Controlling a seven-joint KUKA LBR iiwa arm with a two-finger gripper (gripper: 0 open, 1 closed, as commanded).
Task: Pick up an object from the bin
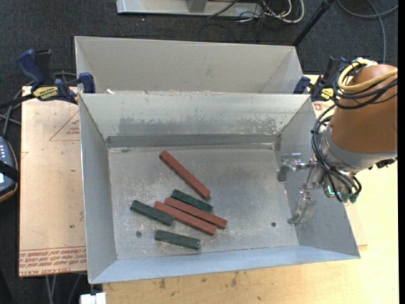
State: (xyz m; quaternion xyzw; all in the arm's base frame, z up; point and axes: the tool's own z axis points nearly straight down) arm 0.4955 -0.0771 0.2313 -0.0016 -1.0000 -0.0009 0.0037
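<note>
The jaws hang spread and empty by the 3 o'clock wall of the bin [95,170]. The sticks lie toward 9 o'clock from them, across bare floor. Nearest is a pair of red-brown bars [196,213], touching side by side, long axis 10 to 4 o'clock, with a dark green bar [192,201] alongside. A lone red-brown bar [183,175] lies apart toward 12, with the most room around it, I judge.

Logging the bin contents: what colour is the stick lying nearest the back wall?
The stick is reddish-brown, clearest in the camera view.
</note>
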